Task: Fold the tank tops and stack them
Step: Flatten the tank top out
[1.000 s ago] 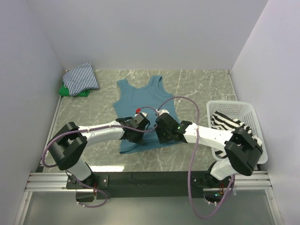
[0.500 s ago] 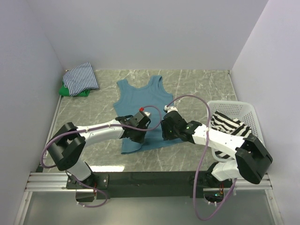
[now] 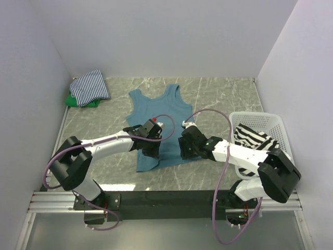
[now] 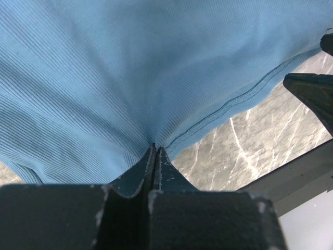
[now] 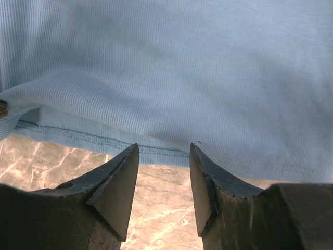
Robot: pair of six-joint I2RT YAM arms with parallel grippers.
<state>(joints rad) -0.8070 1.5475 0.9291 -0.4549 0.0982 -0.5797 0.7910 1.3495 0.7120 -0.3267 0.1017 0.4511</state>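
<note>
The plain teal-blue cloth tank top [image 3: 156, 109] is one even colour, finely ribbed, with a darker stitched line along its hem. The folded cloth top with thin navy-and-white stripes [image 3: 91, 86] contrasts with the solid bright green cloth top [image 3: 78, 102]. The cloth top with bold black-and-white stripes [image 3: 253, 136] shows broad bands. The plastic lattice basket [image 3: 257, 115] is white. The table [image 3: 223, 99] is grey-green marble with pale veins. The left claw [image 4: 155, 152] and right claw [image 5: 164, 151] are dark charcoal with pale scuffs. The cables [image 3: 215, 205] are lilac.
</note>
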